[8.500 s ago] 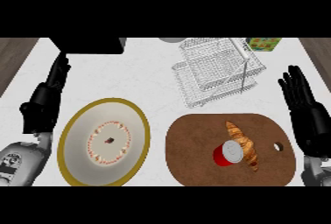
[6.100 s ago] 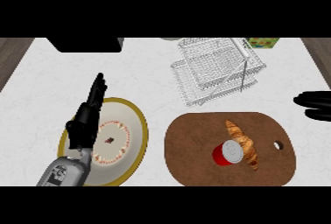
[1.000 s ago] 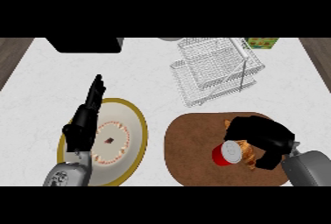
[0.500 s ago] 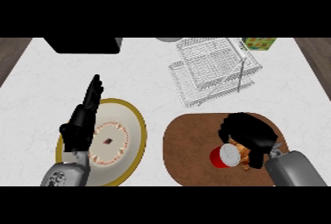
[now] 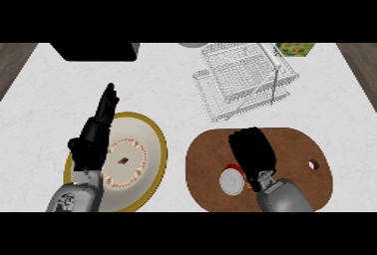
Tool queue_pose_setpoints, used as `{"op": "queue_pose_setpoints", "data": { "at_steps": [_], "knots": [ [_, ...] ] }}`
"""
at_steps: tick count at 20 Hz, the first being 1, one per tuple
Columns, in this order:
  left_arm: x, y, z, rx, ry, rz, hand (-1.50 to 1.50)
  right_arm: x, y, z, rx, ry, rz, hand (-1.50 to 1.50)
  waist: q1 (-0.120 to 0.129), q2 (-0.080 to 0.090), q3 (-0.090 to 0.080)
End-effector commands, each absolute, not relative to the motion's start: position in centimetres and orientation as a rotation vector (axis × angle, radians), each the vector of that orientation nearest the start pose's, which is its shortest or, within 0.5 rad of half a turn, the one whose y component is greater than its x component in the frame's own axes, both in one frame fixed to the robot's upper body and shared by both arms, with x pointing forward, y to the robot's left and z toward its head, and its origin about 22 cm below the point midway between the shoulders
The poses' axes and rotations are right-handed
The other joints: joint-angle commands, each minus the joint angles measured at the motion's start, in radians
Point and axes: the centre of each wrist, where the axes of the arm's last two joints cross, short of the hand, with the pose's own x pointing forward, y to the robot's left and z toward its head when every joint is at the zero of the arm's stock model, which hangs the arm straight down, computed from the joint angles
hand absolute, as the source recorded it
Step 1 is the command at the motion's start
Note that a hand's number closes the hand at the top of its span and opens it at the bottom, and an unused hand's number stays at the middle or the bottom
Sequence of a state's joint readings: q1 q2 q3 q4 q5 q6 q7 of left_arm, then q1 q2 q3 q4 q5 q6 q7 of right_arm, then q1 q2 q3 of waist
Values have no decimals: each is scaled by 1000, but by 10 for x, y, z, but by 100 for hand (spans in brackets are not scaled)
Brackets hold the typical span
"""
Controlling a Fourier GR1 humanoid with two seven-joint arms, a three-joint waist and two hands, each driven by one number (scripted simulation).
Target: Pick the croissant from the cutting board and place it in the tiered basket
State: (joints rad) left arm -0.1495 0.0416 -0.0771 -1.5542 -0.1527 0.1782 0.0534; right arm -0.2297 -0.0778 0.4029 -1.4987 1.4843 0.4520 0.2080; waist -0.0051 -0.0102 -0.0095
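While the right hand [image 5: 253, 151] now lies flat over the middle of the cutting board [image 5: 298, 149], it has slid left from half a second ago and is now left of the spot where the croissant lay. Croissant hidden under it, so the grasp looks close but is not confirmed; cannot tell if the fingers have closed on it. Red-and-white can [image 5: 231, 179] sits just beside the wrist. Wire basket [image 5: 243, 79] stands beyond the board. Left hand [image 5: 94, 134] rests open over the plate [image 5: 151, 149].
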Motion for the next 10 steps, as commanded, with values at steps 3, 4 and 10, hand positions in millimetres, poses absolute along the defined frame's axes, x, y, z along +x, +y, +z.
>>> {"op": "queue_pose_setpoints", "data": {
  "at_steps": [3, 4, 10],
  "knots": [
    [272, 206, 40, 189, -1654, -106, 0, 245, -88, 80, -1136, -1089, 1453, 150, 7, 5, 9],
    [262, 204, 26, 192, -1655, -99, 0, 253, -93, 93, -1172, -1085, 1424, 150, 7, 6, 9],
    [256, 206, 35, 195, -1653, -102, 0, 234, -98, 190, -1274, -1225, 1261, 150, 12, 3, 9]
  ]
}}
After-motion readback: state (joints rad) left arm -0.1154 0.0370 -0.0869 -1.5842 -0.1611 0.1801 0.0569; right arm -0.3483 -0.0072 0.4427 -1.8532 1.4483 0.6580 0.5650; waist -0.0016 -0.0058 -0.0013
